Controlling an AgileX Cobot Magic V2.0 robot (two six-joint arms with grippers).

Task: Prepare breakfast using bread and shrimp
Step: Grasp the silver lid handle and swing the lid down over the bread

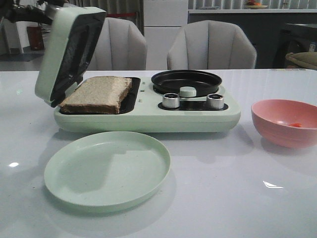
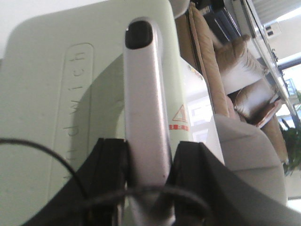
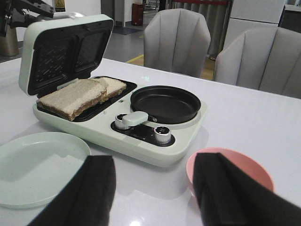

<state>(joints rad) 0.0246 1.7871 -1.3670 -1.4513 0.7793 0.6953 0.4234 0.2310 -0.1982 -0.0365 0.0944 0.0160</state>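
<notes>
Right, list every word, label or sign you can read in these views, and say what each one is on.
"ndwich", embossed, its start hidden: on the pale green sandwich maker lid, beside the silver metal handle that the left gripper clamps.
Red warning triangle sticker with a line of red print beneath: on the same lid; print too small to read.
Knobs, pink bowl, green plate: no readable text.

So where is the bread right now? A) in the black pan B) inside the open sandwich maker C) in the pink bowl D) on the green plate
B: the bread lies on the bottom plate of the sandwich maker, whose lid is up, and the green plate in front has nothing on it.
</notes>
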